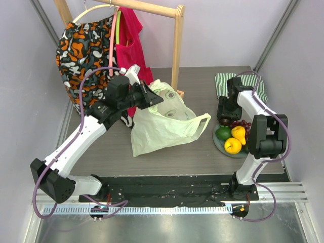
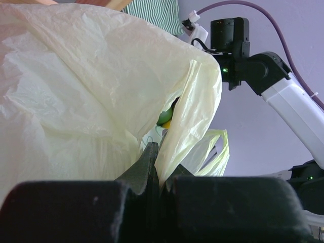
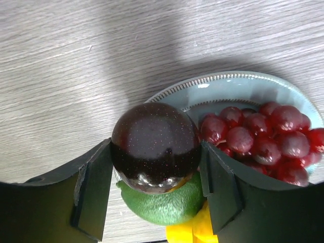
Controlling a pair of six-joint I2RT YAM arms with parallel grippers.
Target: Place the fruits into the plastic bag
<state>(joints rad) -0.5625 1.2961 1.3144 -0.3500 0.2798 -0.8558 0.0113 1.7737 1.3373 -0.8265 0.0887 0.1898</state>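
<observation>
From the top camera: the bag sits mid-desk, slumped but with its top edge pulled up by the left end effector. Off to the right is the plate with grapes, an avocado, a lumpy yellow piece and a round citrus. The right end effector hangs over the plate's far-left edge. A striped cloth lies behind it.

Left wrist camera: the end effector is pinched all the way down on a fold of the bag's film, with the bag filling most of the picture. There's a small gap in the plastic showing a bit of green and yellow, but I can't tell what it is.

Right wrist camera: the end effector is spread about a plum's width and clamped on the dark plum, one finger on each side. The plum sits over the plate rim, with the avocado right under it and the grapes just beside it on the right. Can't tell if it's touching the avocado.
</observation>
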